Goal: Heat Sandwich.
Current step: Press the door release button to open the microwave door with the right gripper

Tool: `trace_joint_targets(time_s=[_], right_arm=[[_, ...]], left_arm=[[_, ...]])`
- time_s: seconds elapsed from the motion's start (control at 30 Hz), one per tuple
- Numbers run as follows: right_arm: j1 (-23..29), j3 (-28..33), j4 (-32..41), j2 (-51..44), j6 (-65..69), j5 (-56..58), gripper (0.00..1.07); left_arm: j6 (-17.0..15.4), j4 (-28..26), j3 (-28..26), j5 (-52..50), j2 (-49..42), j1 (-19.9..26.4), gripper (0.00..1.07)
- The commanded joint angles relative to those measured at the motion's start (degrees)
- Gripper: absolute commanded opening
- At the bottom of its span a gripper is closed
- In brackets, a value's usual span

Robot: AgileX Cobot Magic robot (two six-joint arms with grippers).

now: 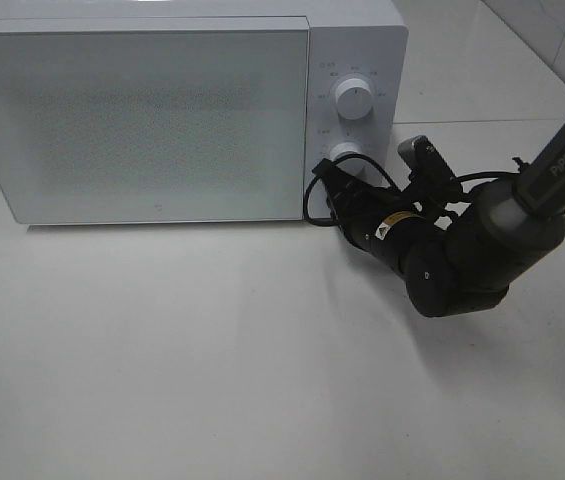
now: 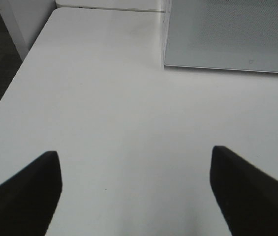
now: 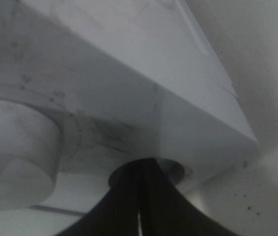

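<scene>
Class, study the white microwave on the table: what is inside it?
Its interior is hidden. The microwave has its door shut, and the speckled panel shows only a pale surface. No contents can be made out in any view.

The white microwave [image 1: 162, 120] stands at the back of the worktop [image 1: 212, 360], with its big door [image 1: 142, 125] shut (the front looks pale and dotted). On its right side sit a top knob [image 1: 352, 98] and a bottom knob [image 1: 344, 152], both round.
</scene>
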Motion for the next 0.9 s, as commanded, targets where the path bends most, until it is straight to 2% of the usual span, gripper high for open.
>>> trace_joint_targets(time_s=[0.03, 0.23, 0.33, 0.9], right_arm=[[-2.0, -3.7, 4.9, -0.6, 0.0, -10.0, 0.0], [-2.0, -7.4, 2.6, 1.3, -0.3, -9.9, 0.0], [-2.0, -9.5, -0.9, 2.6, 0.1, -9.9, 0.0], [-1.9, -9.1, -1.5, 2.5, 0.1, -10.0, 0.01]], left_arm=[[-0.1, -0.3, 0.1, -1.0, -0.3, 0.2, 0.78], [-0.1, -0.3, 0.1, -1.0, -0.3, 0.2, 0.78], [-0.1, -0.3, 0.1, -1.0, -0.3, 0.2, 0.78], [-0.1, -0.3, 0.1, -1.0, -0.3, 0.2, 0.78]])
